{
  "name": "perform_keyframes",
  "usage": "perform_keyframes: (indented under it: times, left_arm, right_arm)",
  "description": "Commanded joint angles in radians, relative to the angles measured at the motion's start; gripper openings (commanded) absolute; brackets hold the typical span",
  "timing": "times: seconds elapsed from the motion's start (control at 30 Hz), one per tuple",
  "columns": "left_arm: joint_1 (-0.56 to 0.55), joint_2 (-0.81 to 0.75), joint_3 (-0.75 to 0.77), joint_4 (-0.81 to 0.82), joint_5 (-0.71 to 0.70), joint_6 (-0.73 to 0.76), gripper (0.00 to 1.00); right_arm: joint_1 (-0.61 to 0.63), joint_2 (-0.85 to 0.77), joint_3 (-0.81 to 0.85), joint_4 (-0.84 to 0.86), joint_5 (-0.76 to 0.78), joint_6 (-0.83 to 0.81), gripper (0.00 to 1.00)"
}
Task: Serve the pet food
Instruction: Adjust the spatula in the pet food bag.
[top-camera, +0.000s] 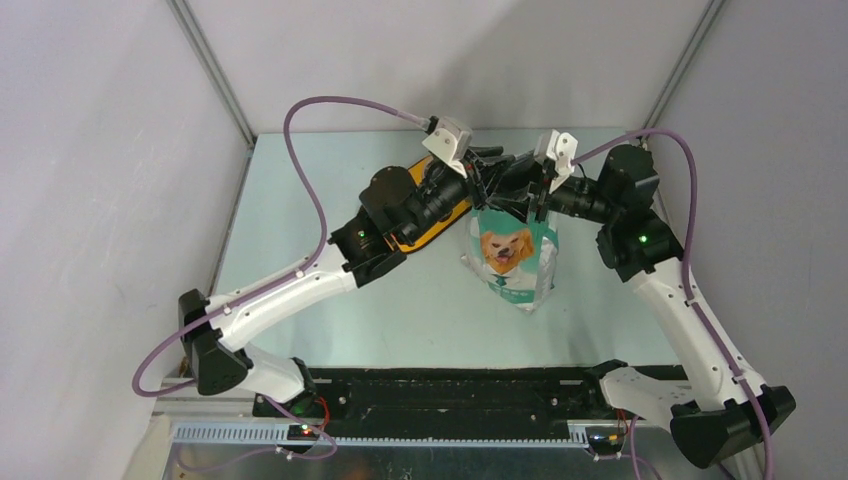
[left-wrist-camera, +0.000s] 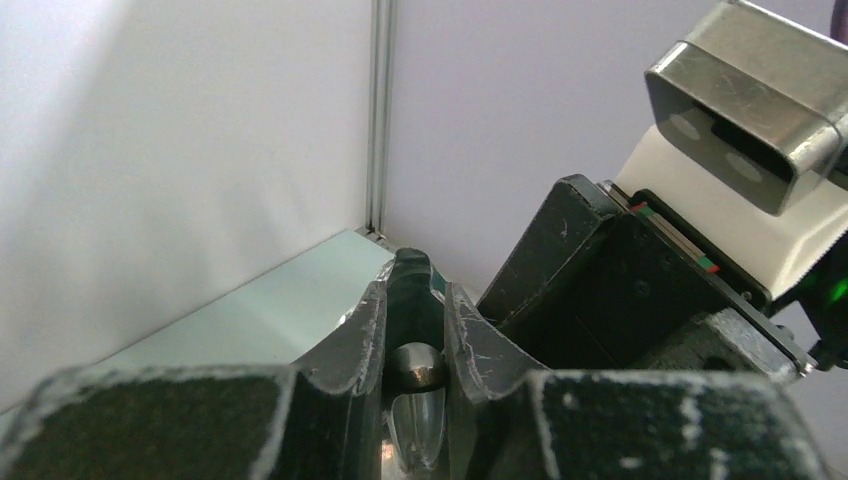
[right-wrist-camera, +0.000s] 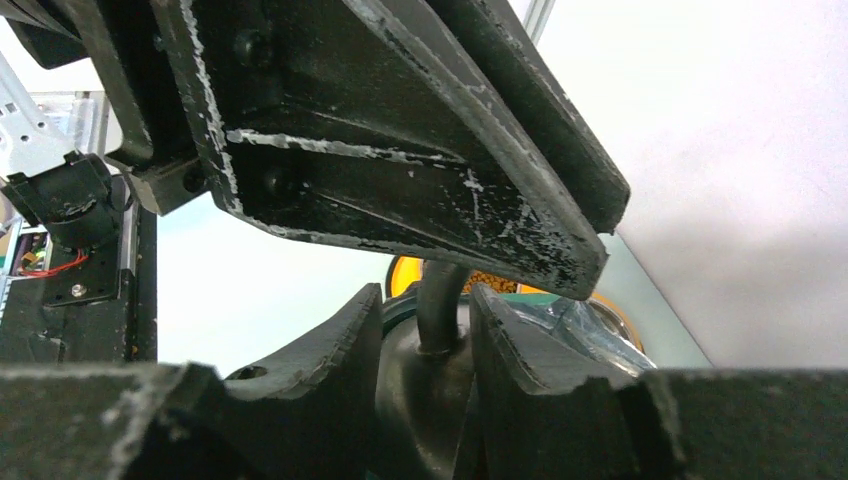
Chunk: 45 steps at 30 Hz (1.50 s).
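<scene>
The teal-and-white dog bag (top-camera: 510, 262) stands at mid-table. Both grippers meet just above its top. My left gripper (top-camera: 487, 172) is shut on the end of the grey metal scoop's handle (left-wrist-camera: 415, 365), which sits between its fingers (left-wrist-camera: 365, 330). My right gripper (right-wrist-camera: 425, 310) has its fingers either side of the scoop's dark bowl (right-wrist-camera: 435, 380). The handle rises from there to the left gripper (right-wrist-camera: 400, 150). I cannot tell whether the right fingers press on anything. Brown kibble (right-wrist-camera: 490, 282) shows in an orange bowl (right-wrist-camera: 405, 275) beyond the scoop. The bag's foil edge (right-wrist-camera: 575, 320) lies beside the right finger.
The orange bowl (top-camera: 430, 232) sits left of the bag, mostly hidden under my left arm. White walls enclose the table at the back and on both sides. The right wrist camera housing (left-wrist-camera: 760, 110) is close to my left gripper.
</scene>
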<state>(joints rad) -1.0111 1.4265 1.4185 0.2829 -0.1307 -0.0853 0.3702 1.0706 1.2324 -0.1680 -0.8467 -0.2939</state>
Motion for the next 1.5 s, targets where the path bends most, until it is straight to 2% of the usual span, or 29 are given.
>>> perform_keyframes:
  times: [0.0, 0.1, 0.3, 0.5, 0.63, 0.7, 0.73, 0.8, 0.97, 1.03, 1.07, 1.1, 1.13, 1.17, 1.23, 1.37, 1.43, 1.47]
  left_arm:
    - [0.004, -0.092, -0.004, 0.08, 0.061, -0.068, 0.0]
    - [0.005, -0.114, -0.024, 0.081, 0.061, -0.079, 0.0]
    - [0.005, -0.13, -0.03, 0.096, 0.094, -0.096, 0.0]
    - [0.004, -0.087, 0.018, 0.081, 0.12, -0.107, 0.0]
    - [0.005, -0.071, 0.046, 0.079, 0.123, -0.109, 0.0]
    - [0.005, -0.067, 0.06, 0.07, 0.123, -0.106, 0.0]
    - [0.005, -0.065, 0.062, 0.069, 0.123, -0.105, 0.0]
    - [0.005, -0.062, 0.068, 0.062, 0.123, -0.106, 0.0]
    - [0.005, -0.068, 0.085, -0.019, 0.1, -0.103, 0.01]
    - [0.004, -0.078, 0.099, -0.077, 0.065, -0.116, 0.18]
    - [0.004, -0.089, 0.098, -0.101, 0.057, -0.134, 0.36]
    - [0.005, -0.097, 0.095, -0.111, 0.041, -0.144, 0.46]
    - [0.005, -0.112, 0.094, -0.141, 0.026, -0.152, 0.68]
    - [0.004, -0.119, 0.095, -0.163, -0.011, -0.174, 0.82]
    - [0.004, -0.136, 0.11, -0.237, -0.064, -0.213, 0.97]
    - [0.006, -0.153, 0.176, -0.458, -0.143, -0.304, 0.99]
    - [0.012, -0.148, 0.235, -0.618, -0.157, -0.353, 0.99]
    - [0.017, -0.148, 0.243, -0.643, -0.136, -0.368, 0.99]
  right_arm:
    - [0.005, 0.012, 0.003, 0.023, -0.036, -0.056, 0.39]
    - [0.005, 0.01, 0.004, 0.002, -0.05, -0.093, 0.34]
    - [0.001, 0.0, 0.004, -0.054, -0.146, -0.204, 0.36]
    - [0.011, 0.037, 0.004, 0.007, -0.2, -0.149, 0.36]
    - [0.02, 0.044, 0.004, 0.026, -0.18, -0.142, 0.27]
    - [0.019, 0.039, 0.004, 0.022, -0.169, -0.145, 0.16]
    - [0.019, 0.037, 0.005, 0.015, -0.163, -0.151, 0.08]
    - [0.023, 0.037, 0.015, -0.006, -0.108, -0.149, 0.0]
    - [0.024, 0.063, 0.05, -0.141, 0.068, -0.238, 0.0]
    - [0.027, 0.062, 0.053, -0.179, 0.109, -0.279, 0.0]
    - [0.03, 0.061, 0.053, -0.194, 0.121, -0.302, 0.0]
    - [0.032, 0.058, 0.053, -0.199, 0.146, -0.312, 0.0]
    - [0.037, 0.057, 0.054, -0.21, 0.156, -0.33, 0.0]
    - [0.04, 0.053, 0.053, -0.216, 0.178, -0.338, 0.0]
    - [0.058, 0.048, 0.053, -0.233, 0.225, -0.367, 0.0]
    - [0.125, 0.038, 0.044, -0.237, 0.37, -0.412, 0.0]
    - [0.172, 0.019, 0.015, -0.201, 0.441, -0.437, 0.0]
    - [0.182, 0.003, -0.006, -0.172, 0.469, -0.451, 0.0]
